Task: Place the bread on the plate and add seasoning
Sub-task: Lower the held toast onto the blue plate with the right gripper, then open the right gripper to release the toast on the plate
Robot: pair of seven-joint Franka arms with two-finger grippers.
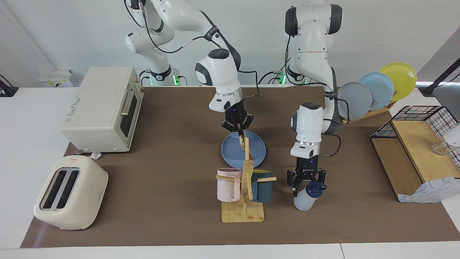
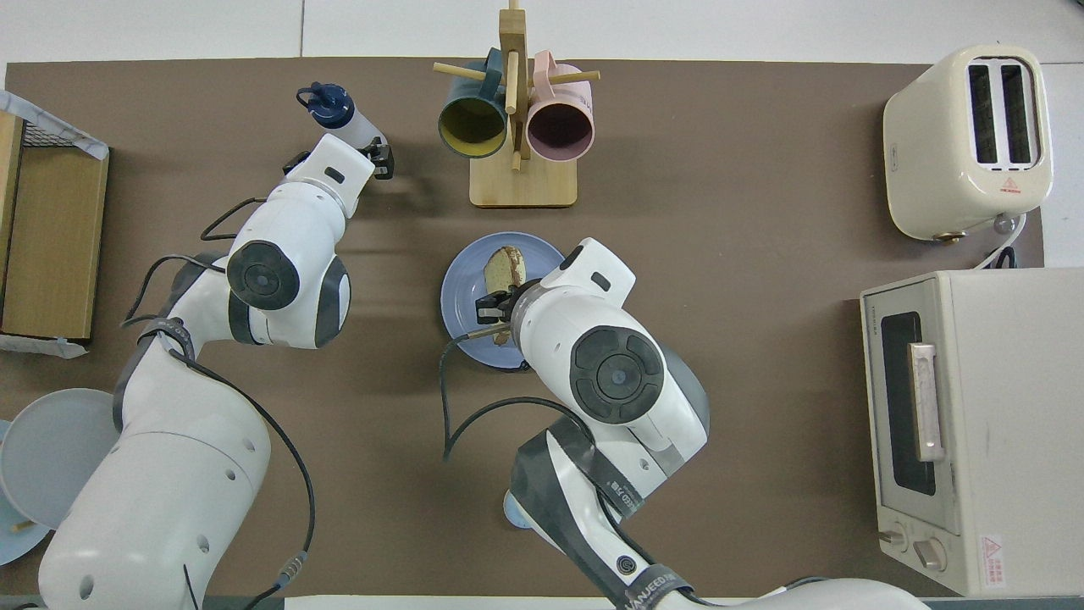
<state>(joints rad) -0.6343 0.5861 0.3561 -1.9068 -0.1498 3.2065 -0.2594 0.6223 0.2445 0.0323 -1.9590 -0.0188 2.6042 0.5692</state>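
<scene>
1. Overhead view: the bread (image 2: 506, 267) hangs tilted over the blue plate (image 2: 461, 292) at the middle of the table, pinched near one edge by the right gripper (image 2: 500, 307); in the facing view the slice (image 1: 243, 141) stands almost on edge just above the plate (image 1: 230, 151), and whether its lower edge touches the plate cannot be told.
2. By the look of it, step one is near its end: the bread is over the plate but not yet laid flat or let go.
3. The seasoning bottle (image 1: 307, 196), navy cap up and leaning, stands farther from the robots than the plate, toward the left arm's end of the table; the left gripper (image 1: 306, 181) is around its neck, fingers still closing on it.
4. Seasoning has yet to start: the bottle is well apart from the plate.
5. A wooden mug rack (image 1: 243, 201) with a pink mug (image 1: 228, 184) and a teal mug (image 1: 261, 185) stands beside the bottle and beyond the plate, off the straight path between the two.
</scene>
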